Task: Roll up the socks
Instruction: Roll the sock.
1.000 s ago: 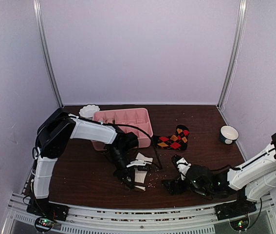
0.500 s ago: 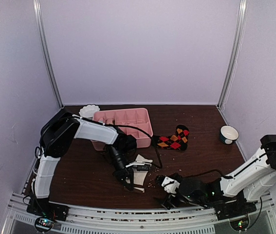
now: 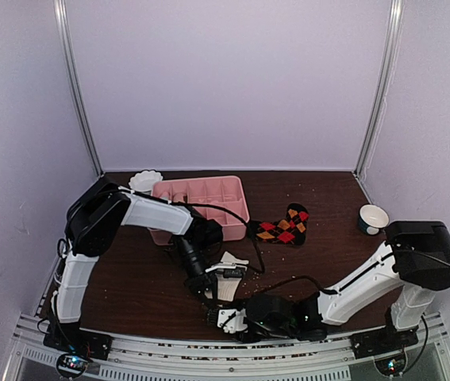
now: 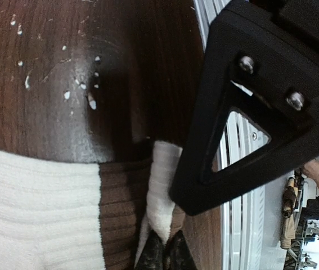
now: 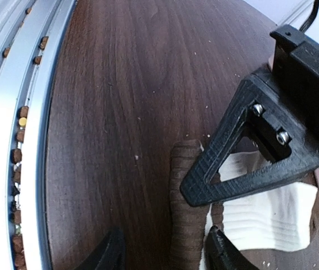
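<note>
Currently, the overhead camera shows you the cream-white sock point(image 3: 228, 275) lying on the dark table point(image 3: 129, 278) near its front edge, in front of the pink compartment tray point(image 3: 201, 194). The left gripper point(image 3: 209, 284) bears down on it. The right gripper point(image 3: 226, 319) lies low, just beside the sock's near end. A black argyle sock point(image 3: 284, 226) lies apart, further back.

On the left wrist camera, the closed tips pinch a fold of white fabric beside the sock's brown band point(image 4: 117, 214). The other arm's black triangular finger point(image 4: 249, 112) looms close on the right.

On the right wrist camera, the two fingertips stand partly apart, straddling the sock's brown end point(image 5: 184, 214). A gap shows on one side, so nothing is gripped yet.

You appear to be starting the roll: one arm anchors the sock while the other takes its end. The next move calls for closing on that brown end and turning it over toward the anchored part, without tugging the fabric out of the pinch.

Compared with a second ago, the right arm has swept from the table's right side along the front edge to the sock. The left arm and both socks have barely moved.
</note>
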Robot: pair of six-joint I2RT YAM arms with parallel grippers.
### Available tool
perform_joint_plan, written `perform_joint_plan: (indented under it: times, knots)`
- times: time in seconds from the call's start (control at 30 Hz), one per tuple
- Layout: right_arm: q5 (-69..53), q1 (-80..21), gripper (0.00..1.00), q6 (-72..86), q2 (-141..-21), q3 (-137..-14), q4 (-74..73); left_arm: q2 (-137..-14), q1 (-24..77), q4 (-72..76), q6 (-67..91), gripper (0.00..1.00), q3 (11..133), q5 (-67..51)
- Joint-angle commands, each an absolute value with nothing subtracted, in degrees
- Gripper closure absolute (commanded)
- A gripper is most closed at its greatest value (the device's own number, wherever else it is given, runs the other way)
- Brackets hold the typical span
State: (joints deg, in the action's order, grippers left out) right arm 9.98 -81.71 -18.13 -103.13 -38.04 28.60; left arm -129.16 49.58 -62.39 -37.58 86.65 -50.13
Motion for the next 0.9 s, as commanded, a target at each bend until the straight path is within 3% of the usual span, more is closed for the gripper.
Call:
perform_joint_plan:
  times: [0.0, 0.13, 0.23, 0.3, 0.43, 0.57, 0.87]
  knots:
    - [7.5, -79.4, 0.58, -19.5, -106.1, -40.2, 25.9, -131.5, 49.0, -63.2, -38.1, 1.0, 87.0, -46.5]
    - [6.4, -77.9, 0.66, -19.4, -107.7, -41.1, 25.3, -131.7, 49.0, -63.9, -38.8, 1.0, 87.2, -46.5]
    - [4.2, -76.8, 0.77, -18.6, -108.5, -41.7, 23.7, -131.8, 49.0, -64.4, -39.0, 1.0, 87.7, -46.6]
    - [2.4, -76.0, 0.85, -17.4, -108.8, -41.3, 23.1, -131.6, 48.9, -64.7, -39.4, 0.95, 87.7, -46.6]
    - [-1.9, -74.7, 0.99, -14.2, -109.3, -40.1, 22.2, -129.4, 48.5, -64.1, -40.3, 0.74, 86.8, -45.8]
    - [-9.3, -72.4, 1.0, -8.8, -110.6, -40.6, 19.2, -121.5, 47.5, -56.4, -39.2, 0.51, 81.3, -43.2]
    - [-21.0, -68.0, 1.0, 2.0, -114.4, -44.6, 11.2, -103.1, 47.4, -39.1, -39.8, 0.47, 65.2, -36.8]
